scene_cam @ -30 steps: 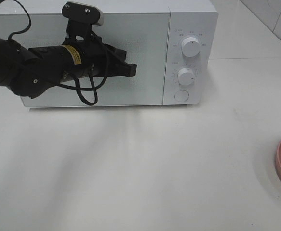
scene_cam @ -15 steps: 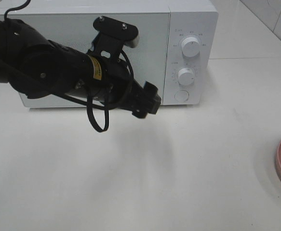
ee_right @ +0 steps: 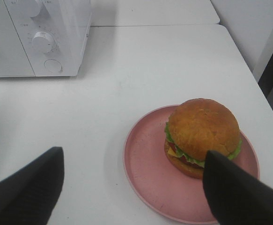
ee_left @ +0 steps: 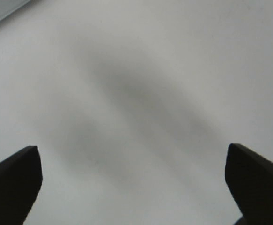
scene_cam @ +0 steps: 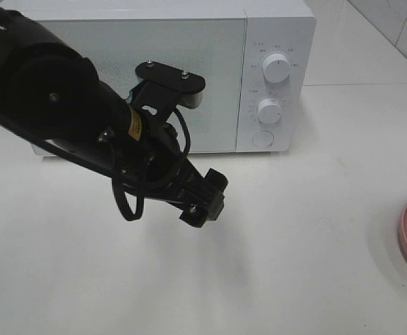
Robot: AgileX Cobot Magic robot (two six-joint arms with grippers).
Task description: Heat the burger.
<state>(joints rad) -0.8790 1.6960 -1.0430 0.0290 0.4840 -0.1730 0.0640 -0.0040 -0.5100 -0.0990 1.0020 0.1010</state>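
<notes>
Two grippers, mine, listed left to right.
Left gripper [scene_cam: 204, 201]: my jaws apart, empty, hanging over the bare white table [scene_cam: 308, 244] in front of the microwave [scene_cam: 189, 70].
Microwave: door closed, two dials and a round button on its panel.
Right gripper [ee_right: 131, 187]: my jaws apart, holding nothing, raised, with the plate ahead of it.
Burger [ee_right: 202, 136]: on the pink plate [ee_right: 145, 173], right of the microwave.

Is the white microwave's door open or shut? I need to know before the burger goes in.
Shut. The white microwave's door lies flush with the control panel, no gap or interior showing in the high view.
</notes>
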